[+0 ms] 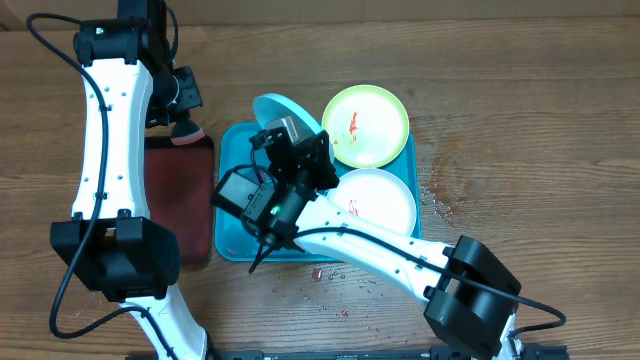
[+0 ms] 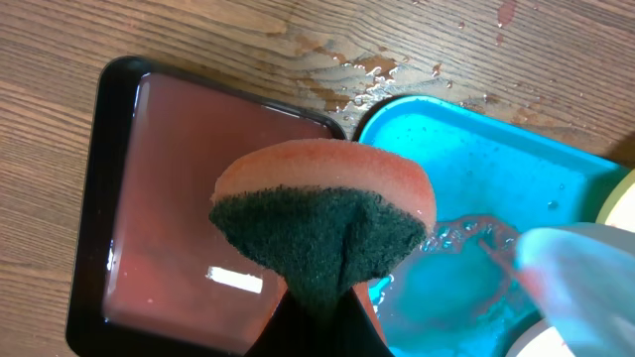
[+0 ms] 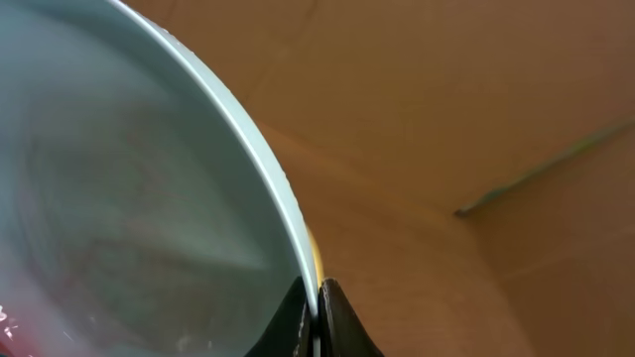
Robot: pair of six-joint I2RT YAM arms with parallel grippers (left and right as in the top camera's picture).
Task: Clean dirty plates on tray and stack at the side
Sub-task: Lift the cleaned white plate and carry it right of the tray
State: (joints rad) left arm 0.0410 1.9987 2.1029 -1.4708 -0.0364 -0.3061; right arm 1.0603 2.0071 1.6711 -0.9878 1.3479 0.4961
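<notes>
At eleven o'clock on the turquoise rectangular tray [image 1: 232,240]: a tilted round light blue plastic plate [image 1: 285,108].
Right gripper [image 3: 317,297] pinches its rim; left gripper [image 2: 319,322] clamps orange, green-faced sponge [image 2: 322,213].

Turquoise tray [image 1: 232,240]; lime plate [image 1: 385,125] red-smeared; cream plate [image 1: 392,200]; blue plate [image 1: 283,108]; orange-green sponge [image 2: 322,223].

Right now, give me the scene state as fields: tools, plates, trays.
left tool: shut on sponge, above dark red tray
right tool: shut on rim of light blue plate, plate tilted above turquoise tray
green plate: at turquoise tray's far right corner, red smear
cream plate: on turquoise tray, near right, red smear
turquoise tray: wet, pinkish puddle
table: red spatter to the right of and in front of the turquoise tray
</notes>
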